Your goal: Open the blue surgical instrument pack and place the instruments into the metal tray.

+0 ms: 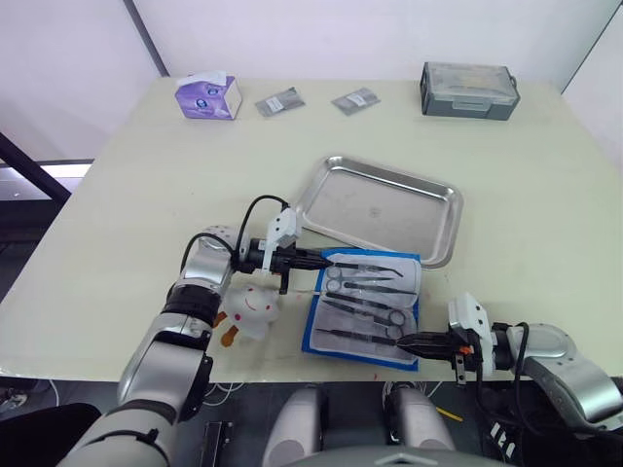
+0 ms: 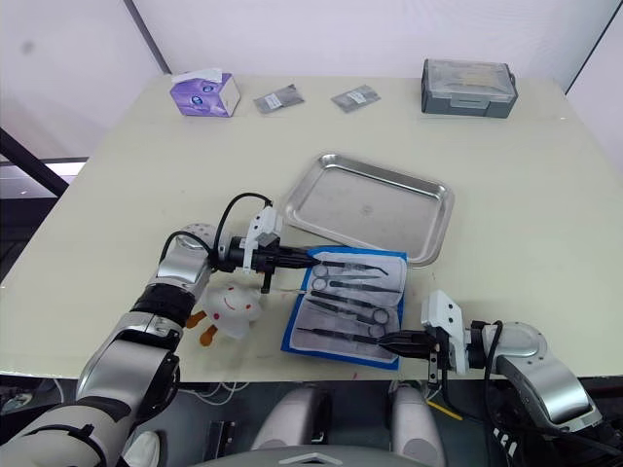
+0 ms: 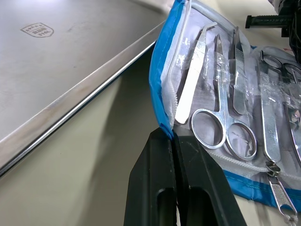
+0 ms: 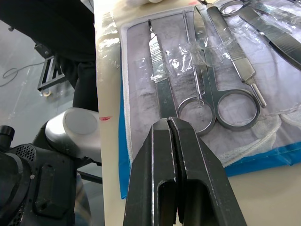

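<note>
The blue surgical instrument pack lies opened flat just below the centre of the left eye frame, pale lining up, with the instruments laid in a row on it under clear film: ring-handled scissors, tweezers and forceps; the metal tray sits just above it, its lower rim near the pack's upper edge; the left gripper comes in from the left of the frame, its fingers pressed together on the pack's blue edge at its upper left corner; the right gripper reaches in from the lower right, fingers closed together at the handle end of a flat silvery instrument at the pack's lower right edge; a purple tissue box stands upper left, a grey lidded box upper right, and a small white toy rests left of the pack.
</note>
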